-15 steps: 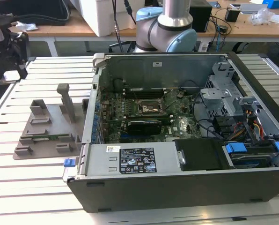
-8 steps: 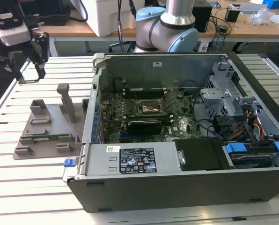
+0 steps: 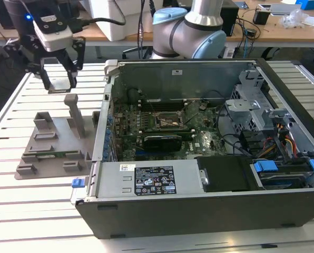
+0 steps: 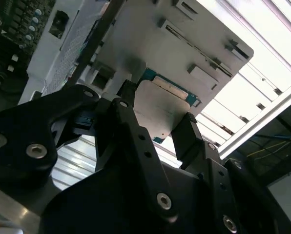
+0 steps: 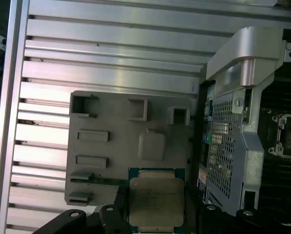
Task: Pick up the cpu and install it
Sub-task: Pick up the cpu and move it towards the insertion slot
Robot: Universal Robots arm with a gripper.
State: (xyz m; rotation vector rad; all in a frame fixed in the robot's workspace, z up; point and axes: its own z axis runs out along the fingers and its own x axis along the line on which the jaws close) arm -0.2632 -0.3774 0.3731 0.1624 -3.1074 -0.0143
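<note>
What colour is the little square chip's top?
Pale silvery, teal-edged cpu; clearest in the first wrist view.

Cpu (image 5: 156,197): pale metal lid, satin, faint dull sheen; rim green board, matt.
Hand (image 4: 157,113): black links, matt, smooth; screw heads bright metal, glossy.
Tray (image 5: 116,122): grey plastic, matt.
Bench (image 5: 111,44): aluminium slats, brushed, glare in strips.
Case (image 3: 199,205): dark sheet metal outside, matt; inner walls bare grey metal, dull.
Arm (image 3: 199,37): silvery-grey metal, smooth; pale blue caps glossy.
</note>
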